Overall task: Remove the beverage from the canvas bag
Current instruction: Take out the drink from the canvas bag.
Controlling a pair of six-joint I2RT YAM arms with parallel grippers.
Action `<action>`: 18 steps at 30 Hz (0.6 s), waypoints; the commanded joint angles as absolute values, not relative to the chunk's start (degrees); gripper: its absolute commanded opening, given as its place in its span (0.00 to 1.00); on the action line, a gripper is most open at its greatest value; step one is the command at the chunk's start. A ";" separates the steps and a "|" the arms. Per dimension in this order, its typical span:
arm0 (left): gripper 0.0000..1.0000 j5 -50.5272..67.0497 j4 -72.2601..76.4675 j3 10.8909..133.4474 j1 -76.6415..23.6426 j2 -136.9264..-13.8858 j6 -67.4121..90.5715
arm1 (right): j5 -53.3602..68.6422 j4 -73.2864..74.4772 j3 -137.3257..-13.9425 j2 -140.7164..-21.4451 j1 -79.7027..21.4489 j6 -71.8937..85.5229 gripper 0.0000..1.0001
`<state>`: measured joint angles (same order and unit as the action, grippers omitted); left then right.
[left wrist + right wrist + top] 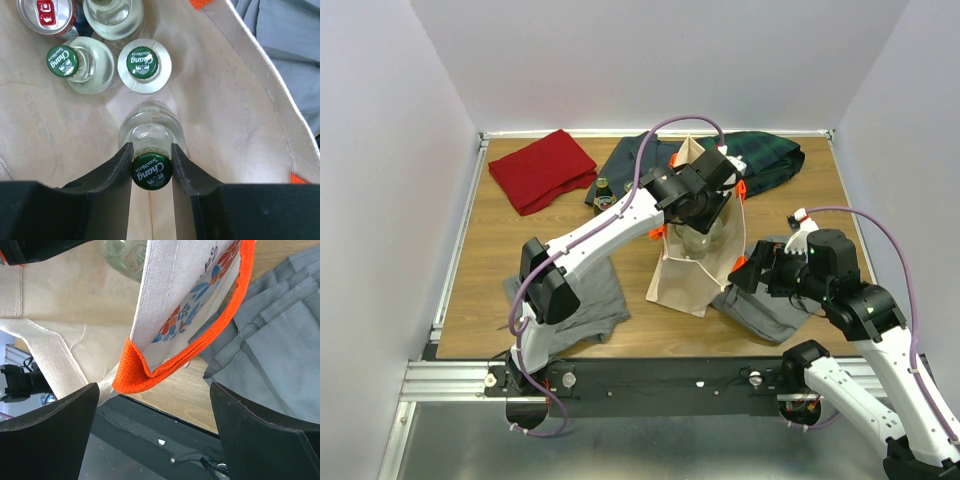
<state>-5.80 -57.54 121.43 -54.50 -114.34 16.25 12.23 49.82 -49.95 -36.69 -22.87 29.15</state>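
Beverage bottle (150, 125), clear glass, stands upright inside the canvas bag (225, 115). The left pincer (151, 150) is clamped on its neck just under the green cap (151, 171), one finger on each side. Gripping there, at a slant from above, looks chosen so the bottle can rise through the bag's mouth without tipping.

Beyond it, deeper in the bag, stand three more bottles (144, 65) and a red-topped can (47, 15), packed close together but apart from the gripped one, so a vertical lift should clear them. The beige walls slope in around everything.

Outside, the right pincer (154, 405) is spread wide and holds nothing, with the bag's orange handle (200, 347) hanging between its fingers, probably to pin the bag down during the lift. Grey clothes (280, 340) lie beside the bag on the tabletop (480, 250).
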 commanded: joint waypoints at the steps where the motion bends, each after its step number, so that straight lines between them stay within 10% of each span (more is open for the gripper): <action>1: 0.00 -7.21 -56.95 125.68 -54.93 -112.24 14.41 | 10.55 50.98 -49.22 -36.21 -23.03 29.36 1.00; 18: 0.00 -2.64 -65.30 128.67 -54.84 -112.15 10.02 | 10.81 50.98 -49.22 -36.91 -23.12 29.36 1.00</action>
